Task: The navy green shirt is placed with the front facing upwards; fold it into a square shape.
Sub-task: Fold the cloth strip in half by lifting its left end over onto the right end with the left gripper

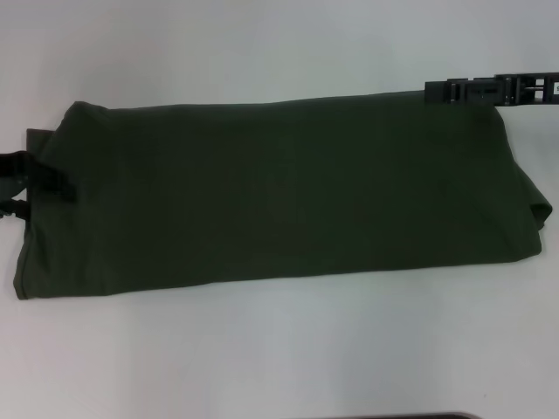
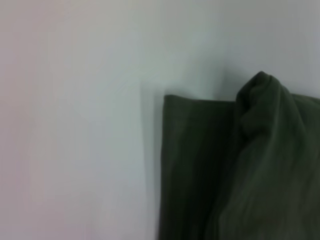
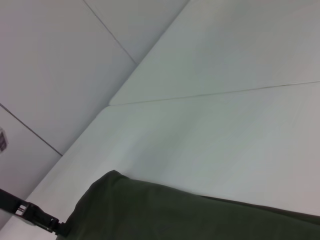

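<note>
Navy green shirt (image 1: 279, 192) (folded lengthwise) on white table (image 1: 279, 349), left end effector's fingers open, right end effector's finger state indiscernible.

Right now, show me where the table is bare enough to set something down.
Two free patches on the white table: the wide strip between the navy green shirt and the near edge, and the strip beyond its far fold. Crowded at both ends: the left gripper sits on the shirt's left end, and the right gripper at its far right corner.
</note>
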### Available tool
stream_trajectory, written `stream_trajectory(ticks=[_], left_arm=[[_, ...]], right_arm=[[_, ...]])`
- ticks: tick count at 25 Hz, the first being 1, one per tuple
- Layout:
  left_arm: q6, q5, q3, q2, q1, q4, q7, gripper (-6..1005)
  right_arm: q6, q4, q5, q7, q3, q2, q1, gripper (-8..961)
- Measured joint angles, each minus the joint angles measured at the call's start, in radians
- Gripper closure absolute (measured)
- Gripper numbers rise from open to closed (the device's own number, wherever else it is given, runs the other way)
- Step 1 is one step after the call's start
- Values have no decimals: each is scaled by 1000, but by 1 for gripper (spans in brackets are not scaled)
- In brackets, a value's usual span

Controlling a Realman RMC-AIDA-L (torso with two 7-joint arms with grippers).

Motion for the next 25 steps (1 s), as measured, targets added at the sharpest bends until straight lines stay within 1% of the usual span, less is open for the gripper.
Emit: stream_trajectory(ticks=[13,25], left_arm=[[9,-4,2,-9,-8,0,9,273],[32,-8,0,-25,-25,0,29,277]], right_arm=[[3,0,0,-1,-1,-1,4,150],[3,0,0,-1,-2,-1,2,150]])
